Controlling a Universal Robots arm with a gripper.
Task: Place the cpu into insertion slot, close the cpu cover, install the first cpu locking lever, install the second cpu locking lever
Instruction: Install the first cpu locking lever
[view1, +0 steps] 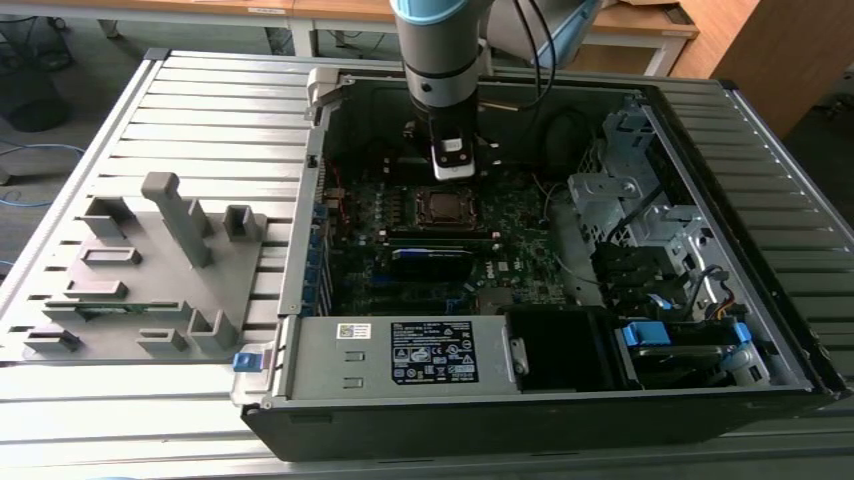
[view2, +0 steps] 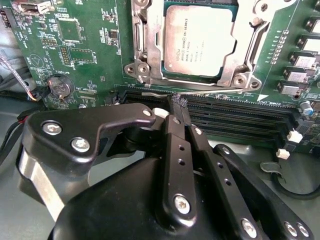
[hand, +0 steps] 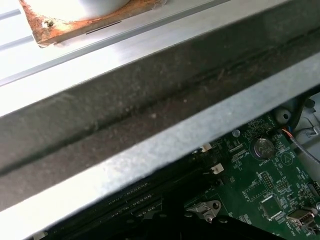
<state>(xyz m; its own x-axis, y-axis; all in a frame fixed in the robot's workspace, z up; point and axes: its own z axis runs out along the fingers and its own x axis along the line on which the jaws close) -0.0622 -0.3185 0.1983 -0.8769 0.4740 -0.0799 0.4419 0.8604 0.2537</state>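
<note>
The cpu (view2: 197, 40) lies flat in the insertion slot (view1: 439, 206), its grey face showing through the window of the silvery cpu cover (view2: 146, 47), which lies down around it. A thin metal locking lever (view2: 220, 91) runs along the socket's edge nearest the memory slots. My gripper (view2: 178, 101) hangs inside the open computer case (view1: 300, 200), just behind the socket in the exterior view (view1: 454, 172). Its black fingers (view2: 175, 145) are shut together, and their tips touch or hover at that lever rod. Whether they clamp it I cannot tell.
Long black memory slots (view2: 235, 117) lie between my gripper and the socket. A coin battery (view2: 60, 87) sits on the green board. A grey fixture plate (view1: 147, 260) stands at the exterior view's left, a drive cage (view1: 627, 200) at its right, a power supply (view1: 400, 350) in front.
</note>
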